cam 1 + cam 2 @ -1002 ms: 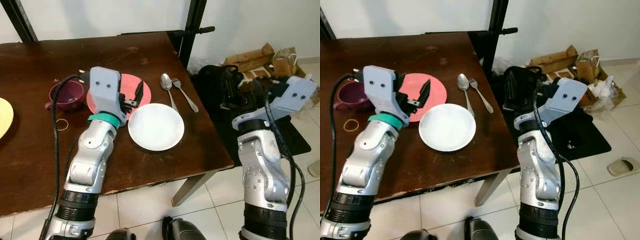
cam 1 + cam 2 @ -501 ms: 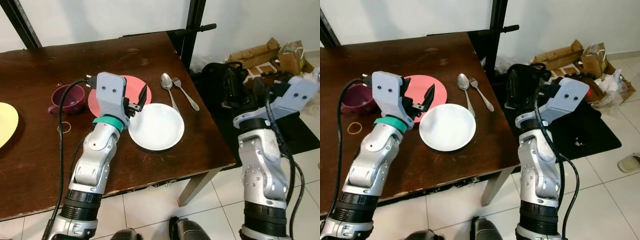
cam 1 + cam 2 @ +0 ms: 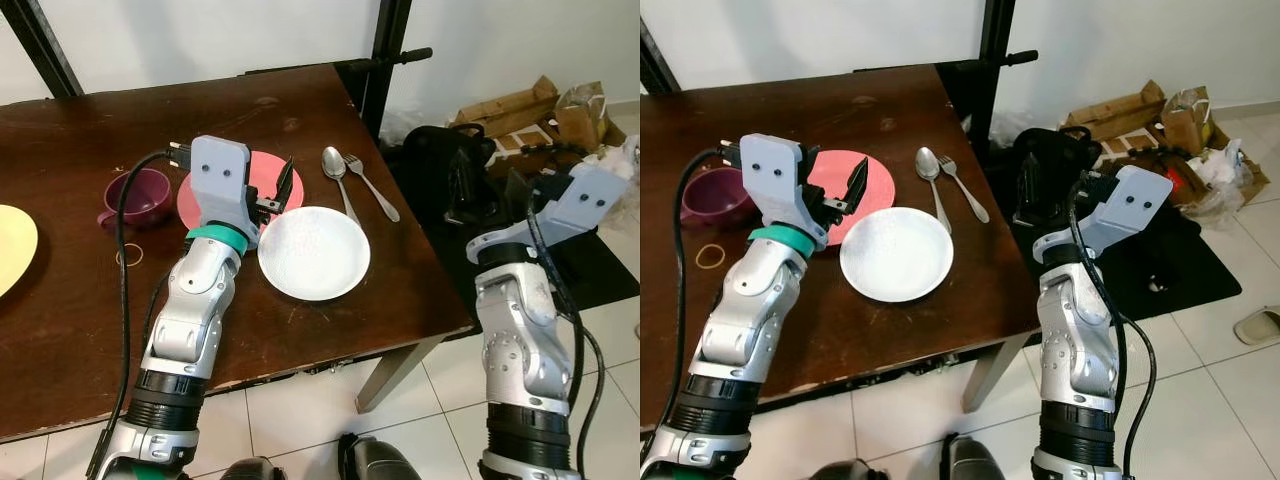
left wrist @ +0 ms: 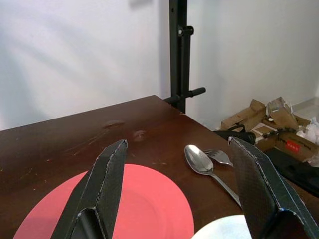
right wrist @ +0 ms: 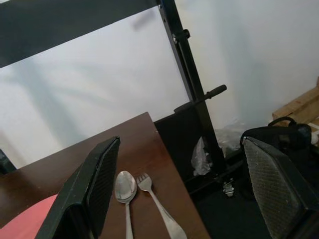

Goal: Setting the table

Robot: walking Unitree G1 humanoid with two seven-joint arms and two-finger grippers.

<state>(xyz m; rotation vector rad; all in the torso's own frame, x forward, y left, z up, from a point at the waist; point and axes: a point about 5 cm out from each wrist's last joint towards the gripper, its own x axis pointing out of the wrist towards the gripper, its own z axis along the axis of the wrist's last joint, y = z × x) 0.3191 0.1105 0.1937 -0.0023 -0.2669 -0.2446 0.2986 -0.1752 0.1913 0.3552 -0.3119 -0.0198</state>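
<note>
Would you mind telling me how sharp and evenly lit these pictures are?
Left eye view: sharp, soft even light, a faint sheen on the white plate. Left wrist view: the left hand close up, its fingers slightly soft, the spoon clear. Right wrist view: bright wall, dim table.

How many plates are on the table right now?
3: a white plate near the front edge, a pink plate just behind it, and a yellow plate cut off at the table's left.
</note>
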